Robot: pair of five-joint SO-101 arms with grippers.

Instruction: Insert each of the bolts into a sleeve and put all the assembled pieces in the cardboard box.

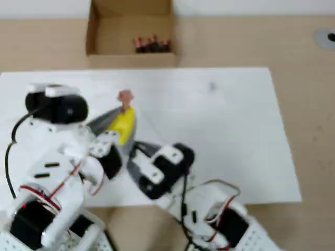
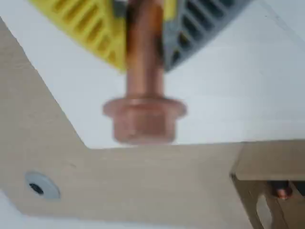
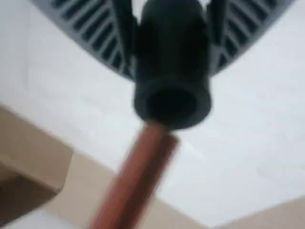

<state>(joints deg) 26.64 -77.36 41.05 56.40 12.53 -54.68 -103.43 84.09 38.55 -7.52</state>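
Note:
My left gripper (image 1: 123,116), with one yellow and one grey finger, is shut on a copper bolt (image 1: 125,97) over the white sheet. In the left wrist view the bolt (image 2: 144,109) sticks out past the fingers, its flanged head outermost. My right gripper (image 3: 172,33) is shut on a black sleeve (image 3: 172,86). A copper shank (image 3: 136,181) meets the sleeve's open mouth. In the high view the right gripper (image 1: 135,152) sits close beside the left one. The cardboard box (image 1: 94,36) stands at the table's far edge with several assembled pieces (image 1: 152,44) inside.
A white sheet (image 1: 225,130) covers most of the wooden table (image 1: 309,104). A round grommet (image 1: 327,37) is set in the table at the far right. Both arm bases crowd the near edge.

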